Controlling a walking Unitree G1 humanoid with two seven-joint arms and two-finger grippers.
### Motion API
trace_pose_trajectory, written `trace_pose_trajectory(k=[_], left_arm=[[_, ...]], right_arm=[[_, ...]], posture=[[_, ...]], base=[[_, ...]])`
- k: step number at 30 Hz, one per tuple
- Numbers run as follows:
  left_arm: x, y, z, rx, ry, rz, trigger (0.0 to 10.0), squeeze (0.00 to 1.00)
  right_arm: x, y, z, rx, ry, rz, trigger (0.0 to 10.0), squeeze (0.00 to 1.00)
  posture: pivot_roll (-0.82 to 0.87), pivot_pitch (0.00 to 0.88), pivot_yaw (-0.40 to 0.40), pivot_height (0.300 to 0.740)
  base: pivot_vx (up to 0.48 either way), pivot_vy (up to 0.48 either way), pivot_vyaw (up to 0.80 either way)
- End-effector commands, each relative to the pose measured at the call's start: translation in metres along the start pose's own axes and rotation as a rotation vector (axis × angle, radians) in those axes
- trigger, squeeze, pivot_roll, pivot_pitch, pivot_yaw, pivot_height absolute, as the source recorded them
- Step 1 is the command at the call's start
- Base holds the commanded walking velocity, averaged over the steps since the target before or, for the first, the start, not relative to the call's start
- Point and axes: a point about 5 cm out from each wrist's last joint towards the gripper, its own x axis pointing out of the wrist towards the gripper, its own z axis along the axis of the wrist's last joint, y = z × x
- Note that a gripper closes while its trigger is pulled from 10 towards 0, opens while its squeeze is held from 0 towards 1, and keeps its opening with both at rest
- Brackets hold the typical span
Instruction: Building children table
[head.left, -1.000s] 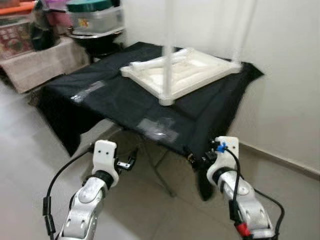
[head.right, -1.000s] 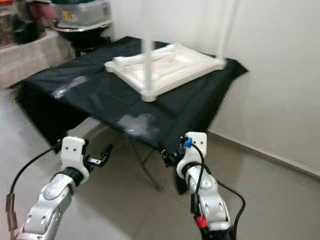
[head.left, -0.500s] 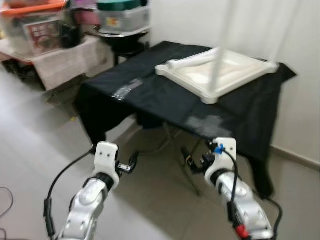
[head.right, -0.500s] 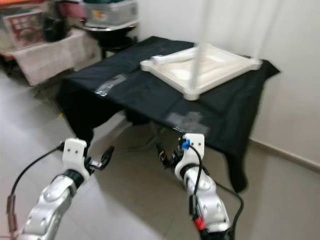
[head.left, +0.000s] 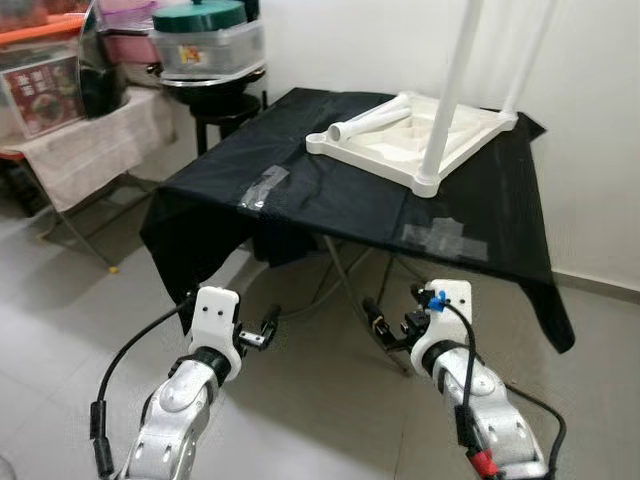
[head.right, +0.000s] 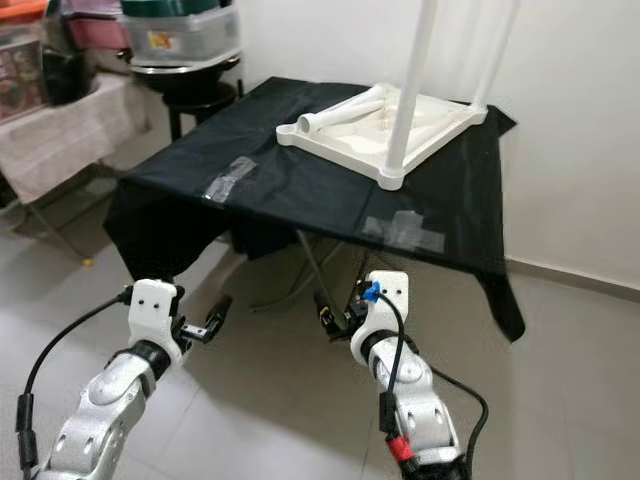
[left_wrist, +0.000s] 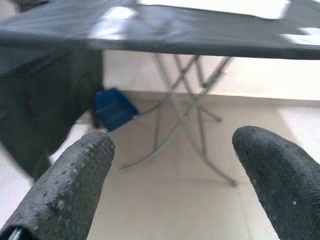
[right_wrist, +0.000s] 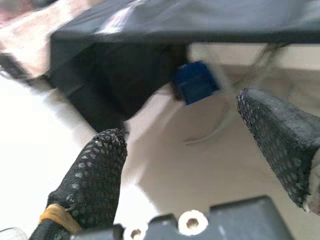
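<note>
Low in the frame, my left gripper (head.left: 268, 327) hangs over the tiled floor (head.left: 90, 330) at lower left, its two black fingers (left_wrist: 70, 190) spread apart with nothing between them. My right gripper (head.left: 372, 318) sits at lower centre-right, also above bare floor, fingers (right_wrist: 92, 182) spread wide and holding nothing. Both point toward the folding table (head.left: 330, 190) in the middle of the frame, draped in a black cloth (head.left: 200, 230) that hangs down its left side and right front corner; grey tape patches (head.left: 443, 236) stick to the cloth. Under it I see crossed metal legs (left_wrist: 185, 120) and a small blue object (left_wrist: 114, 109) on the floor.

On the far part of the tabletop, upper centre-right, lies the white children's table (head.left: 415, 135) upside down, two white legs (head.left: 450, 90) standing upright from its corners and a loose leg tube (head.left: 370, 122) lying across its underside. At upper left, plastic containers (head.left: 205, 45) sit on a stand and a cloth-covered shelf (head.left: 70, 140).
</note>
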Motion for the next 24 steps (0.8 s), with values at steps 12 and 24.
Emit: trace_pose_trajectory(k=[12, 24], left_arm=[[0.0001, -0.0011, 0.0005, 0.005, -0.004, 0.003, 10.0, 0.0], [-0.0017, -0.0002, 0.0048, -0.005, -0.043, 0.004, 10.0, 0.0]], right_arm=[[0.0005, -0.0061, 0.0067, -0.018, -0.022, -0.013, 10.0, 0.0], [0.0012, -0.006, 0.0072, -0.02, -0.022, -0.013, 10.0, 0.0]], posture=[[-0.07, 0.0, -0.029, 0.74], [-0.07, 0.0, -0.028, 0.74]], base=[[0.0, 0.48, 0.0], [0.0, 0.16, -0.07]])
